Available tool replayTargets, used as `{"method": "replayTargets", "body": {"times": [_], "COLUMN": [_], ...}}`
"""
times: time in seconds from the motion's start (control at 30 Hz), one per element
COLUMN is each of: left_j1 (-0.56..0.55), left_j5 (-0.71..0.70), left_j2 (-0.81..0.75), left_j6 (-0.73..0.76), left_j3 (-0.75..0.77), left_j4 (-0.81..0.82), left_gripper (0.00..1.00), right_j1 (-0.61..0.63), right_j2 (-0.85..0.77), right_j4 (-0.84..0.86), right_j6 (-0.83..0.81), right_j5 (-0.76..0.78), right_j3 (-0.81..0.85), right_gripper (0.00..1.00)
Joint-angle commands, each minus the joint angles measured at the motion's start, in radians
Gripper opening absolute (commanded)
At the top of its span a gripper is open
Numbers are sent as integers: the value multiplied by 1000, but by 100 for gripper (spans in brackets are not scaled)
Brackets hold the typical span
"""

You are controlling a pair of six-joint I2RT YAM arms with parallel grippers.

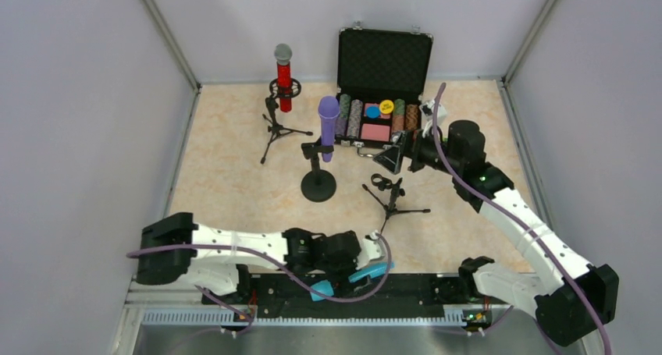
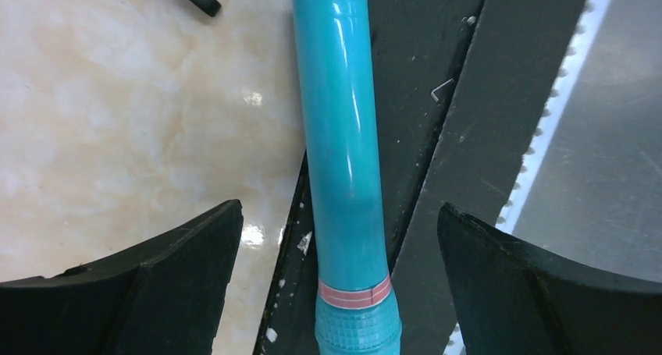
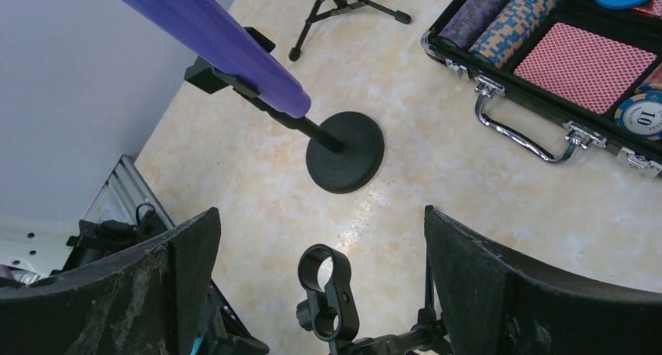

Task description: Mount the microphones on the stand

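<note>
One microphone is unmounted: the turquoise microphone (image 2: 343,136) lies at the near edge, its barrel running between the left gripper (image 2: 339,208) fingers, which are spread wide and empty, ready to close across it. Farther off stands the empty tripod stand (image 1: 388,195), then the right gripper (image 3: 320,214), also wide and empty. The purple microphone (image 1: 329,125) and red microphone (image 1: 284,78) are already clipped beyond.

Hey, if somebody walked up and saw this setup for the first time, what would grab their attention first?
A glittery red microphone sits in a tripod stand at the far left, and a purple microphone in a round-base stand mid-table. At the far side, an open black case shows rows of poker chips. A turquoise microphone lies at the near edge between the open fingers of the left gripper.
</note>
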Motion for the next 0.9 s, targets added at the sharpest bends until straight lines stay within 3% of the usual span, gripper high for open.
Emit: {"method": "replayTargets", "body": {"times": [0.0, 0.2, 0.33, 0.37, 0.5, 0.63, 0.67, 0.87], "left_j1": [-51, -68, -68, -68, -67, -67, -67, -60], "left_j5": [-143, -150, -135, -130, -100, -84, -89, -134], "left_j2": [152, 321, 344, 347, 369, 376, 372, 268], "left_j6": [-84, -119, -120, -118, -105, -93, -88, -74], "left_j3": [144, 238, 247, 248, 259, 264, 265, 220], "left_j4": [-129, -201, -196, -196, -200, -202, -204, -154], "left_gripper": [99, 98, 91, 87, 46, 11, 5, 1], "right_j1": [-23, -40, -59, -66, -78, -83, -85, -87], "right_j2": [3, 9, 6, 6, 6, 11, 11, 18], "right_j4": [61, 70, 69, 70, 70, 70, 69, 70], "right_j6": [22, 24, 18, 17, 13, 10, 10, 11], "right_j5": [-32, -51, -62, -63, -69, -69, -69, -71], "right_j3": [1, -4, -9, -10, -12, -10, -9, -1], "right_gripper": [98, 98, 98, 98, 99, 98, 98, 98]}}
